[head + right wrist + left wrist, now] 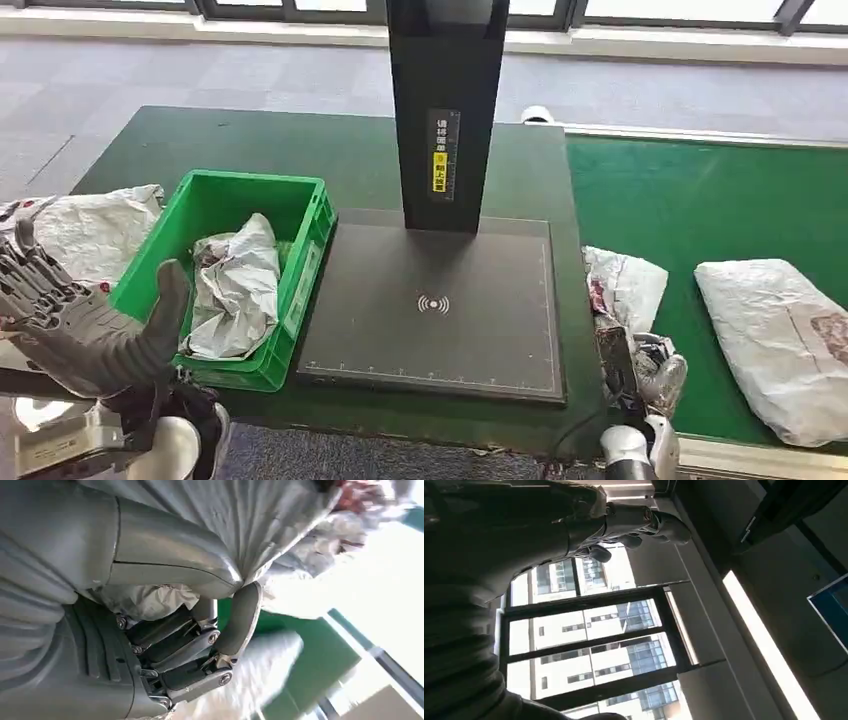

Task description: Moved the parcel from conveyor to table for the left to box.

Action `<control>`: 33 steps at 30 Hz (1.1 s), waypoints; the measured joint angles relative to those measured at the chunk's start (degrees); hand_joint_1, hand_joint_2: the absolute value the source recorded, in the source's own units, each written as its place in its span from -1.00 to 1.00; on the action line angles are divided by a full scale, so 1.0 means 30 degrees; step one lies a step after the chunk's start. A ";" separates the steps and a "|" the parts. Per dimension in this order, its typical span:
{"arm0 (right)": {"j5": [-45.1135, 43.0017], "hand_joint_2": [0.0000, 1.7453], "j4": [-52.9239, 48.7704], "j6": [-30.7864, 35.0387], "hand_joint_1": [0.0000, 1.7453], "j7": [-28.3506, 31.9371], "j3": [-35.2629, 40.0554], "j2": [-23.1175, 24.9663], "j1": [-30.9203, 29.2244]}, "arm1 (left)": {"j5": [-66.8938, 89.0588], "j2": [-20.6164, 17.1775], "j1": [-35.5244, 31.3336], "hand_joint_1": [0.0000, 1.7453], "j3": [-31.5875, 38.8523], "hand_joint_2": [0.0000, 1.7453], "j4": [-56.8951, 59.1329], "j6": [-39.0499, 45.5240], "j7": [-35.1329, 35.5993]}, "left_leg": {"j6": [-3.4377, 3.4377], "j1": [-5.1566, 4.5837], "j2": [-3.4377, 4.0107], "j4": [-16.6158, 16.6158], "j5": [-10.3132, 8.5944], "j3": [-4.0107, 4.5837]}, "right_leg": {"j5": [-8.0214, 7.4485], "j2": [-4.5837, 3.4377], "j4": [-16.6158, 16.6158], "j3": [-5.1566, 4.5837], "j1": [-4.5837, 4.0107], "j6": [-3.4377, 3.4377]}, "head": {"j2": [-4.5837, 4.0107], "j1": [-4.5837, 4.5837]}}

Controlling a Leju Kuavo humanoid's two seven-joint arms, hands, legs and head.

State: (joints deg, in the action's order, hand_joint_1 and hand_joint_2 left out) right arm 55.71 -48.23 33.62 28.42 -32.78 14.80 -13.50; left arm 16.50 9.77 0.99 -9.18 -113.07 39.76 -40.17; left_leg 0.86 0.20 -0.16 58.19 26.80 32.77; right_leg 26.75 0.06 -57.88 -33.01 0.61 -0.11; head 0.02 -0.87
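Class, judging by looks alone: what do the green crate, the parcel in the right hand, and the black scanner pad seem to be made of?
Crate: probably rigid moulded plastic; glossy green walls with a thick rim.
Parcel gripped by the right hand: likely thin plastic film; whitish-grey, crinkled and faintly shiny.
Scanner pad: matte black, flat and hard; plastic or coated metal, hard to tell which.

The head view looks forward and down from high on the body, taking in the dark green worktop [250,140] and the bright green conveyor belt [700,200] at middle range. The left wrist view sits tight behind the grey left hand [624,522], tipped upward at tall glass windows [589,645]. The right wrist view is pressed very close behind the right hand [200,635], against the crinkled white plastic parcel [260,520]. Head and right wrist views share that parcel [625,290] and the belt.
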 measured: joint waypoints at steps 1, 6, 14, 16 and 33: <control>-0.0635 1.00 -0.1349 0.0605 1.00 0.0433 0.0321 0.0306 0.0535 | 0.0036 -0.0007 0.0063 -1.00 0.0000 1.00 -0.0066 0.0000 0.0000 | 0.0003 0.0000 -0.0036 -0.0003 -0.0002 0.0027 | 0.0016 0.0030 -0.0003 -0.0013 -0.0001 0.0004 | 0.0000 -0.0007; -0.1520 1.00 -0.5820 0.1571 1.00 0.0982 0.1863 0.1120 0.1743 | 0.0080 -0.0007 0.0140 -1.00 0.0000 1.00 -0.0160 0.0007 0.0000 | 0.0027 0.0007 0.0037 -0.0008 0.0040 0.0020 | 0.0047 -0.0062 -0.0004 -0.0042 -0.0024 0.0014 | 0.0000 -0.0007; -0.3240 1.00 -0.9395 0.2096 1.00 0.2090 0.2957 0.1448 0.2806 | 0.0073 -0.0007 0.0177 -1.00 0.0000 1.00 -0.0247 0.0007 0.0000 | 0.0022 0.0004 0.0031 -0.0006 0.0039 0.0021 | 0.0047 -0.0054 -0.0003 -0.0043 -0.0005 0.0009 | 0.0000 -0.0007; -0.3693 1.00 -1.0255 0.2118 1.00 0.2440 0.3190 0.1448 0.3001 | 0.0065 -0.0007 0.0176 -1.00 0.0000 1.00 -0.0247 0.0007 0.0000 | 0.0022 0.0003 0.0034 -0.0005 0.0039 0.0018 | 0.0046 -0.0062 -0.0003 -0.0047 -0.0003 0.0009 | 0.0000 0.0000; -0.5739 1.00 -1.5971 0.2183 1.00 0.3896 0.4231 0.1412 0.4146 | -0.0160 -0.0022 0.0171 -1.00 0.0000 1.00 -0.0247 0.0007 0.0000 | 0.0022 0.0002 0.0039 -0.0005 0.0041 0.0018 | 0.0048 -0.0064 -0.0003 -0.0047 -0.0006 0.0009 | 0.0000 0.0000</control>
State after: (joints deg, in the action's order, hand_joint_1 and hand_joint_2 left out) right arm 38.49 -96.15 40.17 40.11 -20.09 19.04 -1.06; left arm 16.02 9.70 1.50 -9.18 -113.81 39.78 -40.17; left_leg 0.92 0.21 -0.05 58.17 26.92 32.82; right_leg 26.90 -0.13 -57.89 -33.15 0.59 -0.08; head 0.02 -0.87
